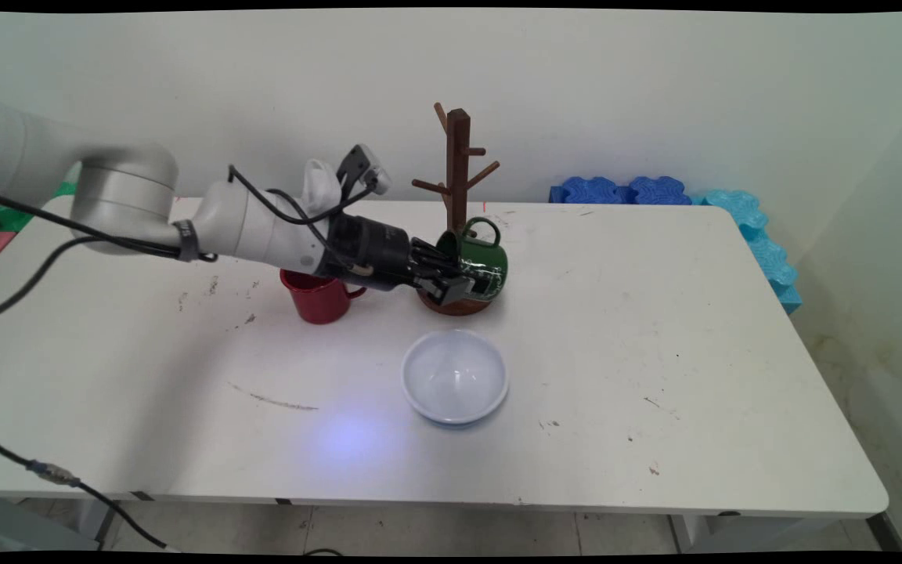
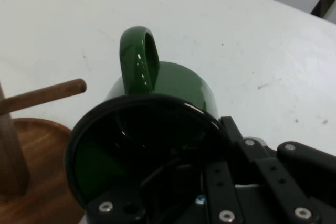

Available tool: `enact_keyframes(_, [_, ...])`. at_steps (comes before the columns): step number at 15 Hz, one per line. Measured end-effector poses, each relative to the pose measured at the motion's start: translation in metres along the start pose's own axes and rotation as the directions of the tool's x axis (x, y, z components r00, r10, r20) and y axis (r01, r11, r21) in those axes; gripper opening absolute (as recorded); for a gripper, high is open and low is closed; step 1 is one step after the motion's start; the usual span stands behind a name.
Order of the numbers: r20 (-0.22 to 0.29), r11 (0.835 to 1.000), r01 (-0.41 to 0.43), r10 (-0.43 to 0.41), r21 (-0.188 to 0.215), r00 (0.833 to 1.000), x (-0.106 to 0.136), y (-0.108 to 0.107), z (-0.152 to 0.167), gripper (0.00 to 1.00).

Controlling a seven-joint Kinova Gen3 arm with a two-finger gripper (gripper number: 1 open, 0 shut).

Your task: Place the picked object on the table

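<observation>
While your pincer grips the green mug by its rim at the frame's centre, beside the wooden mug tree, it could knock a peg.

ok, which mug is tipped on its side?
The green mug, held by the tool at the wooden mug tree, handle up. The red mug stands upright on the table.
</observation>
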Motion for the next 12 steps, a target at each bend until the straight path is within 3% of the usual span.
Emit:
enact_keyframes(6, [0.076,0.991,-0.136,0.136,-0.004,0.988,0.011,-0.004,-0.030,0.00])
enact_keyframes(12, [0.154,0.961,-0.276,0.277,-0.027,0.948,0.020,-0.013,-0.057,0.00])
